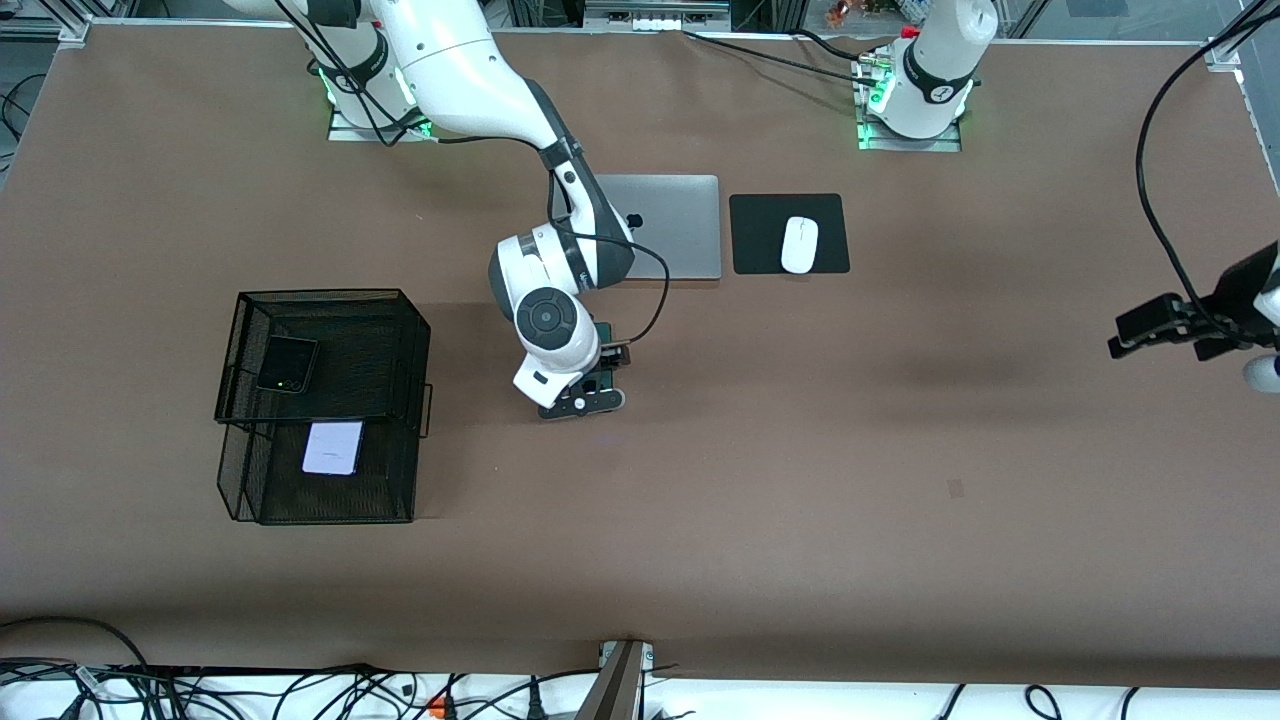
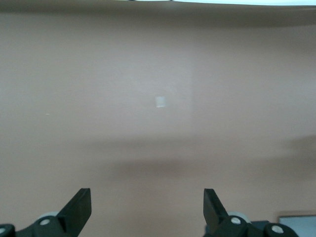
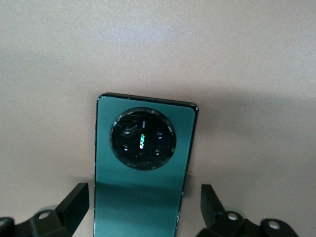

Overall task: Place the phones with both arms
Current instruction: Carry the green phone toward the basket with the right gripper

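Right gripper (image 3: 143, 207) spread astride the green phone (image 3: 143, 168), near laptop (image 1: 670, 225); left gripper (image 2: 148, 210) spread, moving over bare table (image 1: 900, 450).

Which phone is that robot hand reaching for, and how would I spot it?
Find the silver laptop; nearer the front camera the right gripper hangs open over the brown table. Between its fingers lies the green phone, the only long one, with a round camera ring.
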You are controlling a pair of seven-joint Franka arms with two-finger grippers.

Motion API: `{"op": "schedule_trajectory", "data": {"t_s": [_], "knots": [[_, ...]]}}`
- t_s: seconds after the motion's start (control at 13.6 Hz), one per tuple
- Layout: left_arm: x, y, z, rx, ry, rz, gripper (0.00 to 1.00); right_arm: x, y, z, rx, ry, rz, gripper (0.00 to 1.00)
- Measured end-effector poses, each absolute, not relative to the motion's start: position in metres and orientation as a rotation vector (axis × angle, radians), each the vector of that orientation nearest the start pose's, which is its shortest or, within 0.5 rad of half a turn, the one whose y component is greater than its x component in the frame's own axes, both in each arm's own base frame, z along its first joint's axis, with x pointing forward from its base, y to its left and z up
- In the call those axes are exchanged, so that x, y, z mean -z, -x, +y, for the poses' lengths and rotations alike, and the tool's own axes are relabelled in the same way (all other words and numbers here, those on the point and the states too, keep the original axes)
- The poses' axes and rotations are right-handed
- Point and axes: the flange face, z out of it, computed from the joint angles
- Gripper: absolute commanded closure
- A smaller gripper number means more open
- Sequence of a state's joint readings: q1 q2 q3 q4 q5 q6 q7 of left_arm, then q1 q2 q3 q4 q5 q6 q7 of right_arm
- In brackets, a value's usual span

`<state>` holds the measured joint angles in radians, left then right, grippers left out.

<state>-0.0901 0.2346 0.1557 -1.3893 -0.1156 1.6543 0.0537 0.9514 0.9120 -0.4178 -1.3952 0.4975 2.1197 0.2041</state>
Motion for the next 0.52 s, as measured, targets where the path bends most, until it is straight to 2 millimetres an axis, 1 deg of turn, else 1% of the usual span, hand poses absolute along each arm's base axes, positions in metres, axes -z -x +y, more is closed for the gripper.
{"op": "schedule_trajectory", "data": {"t_s": [0.22, 0.44, 0.52], "knots": [[-0.587, -0.624, -0.007, 0.059, 3.253, -0.056, 0.0, -0.175, -0.57, 0.434, -0.185, 3.094, -0.278, 0.0], [-0.592, -0.613, -0.022, 0.054, 3.26, -0.031, 0.0, -0.169, -0.568, 0.437, -0.177, 3.099, -0.287, 0.01], [-0.596, -0.608, -0.026, 0.058, 3.258, -0.022, 0.0, -0.167, -0.567, 0.438, -0.173, 3.1, -0.29, 0.05]]}}
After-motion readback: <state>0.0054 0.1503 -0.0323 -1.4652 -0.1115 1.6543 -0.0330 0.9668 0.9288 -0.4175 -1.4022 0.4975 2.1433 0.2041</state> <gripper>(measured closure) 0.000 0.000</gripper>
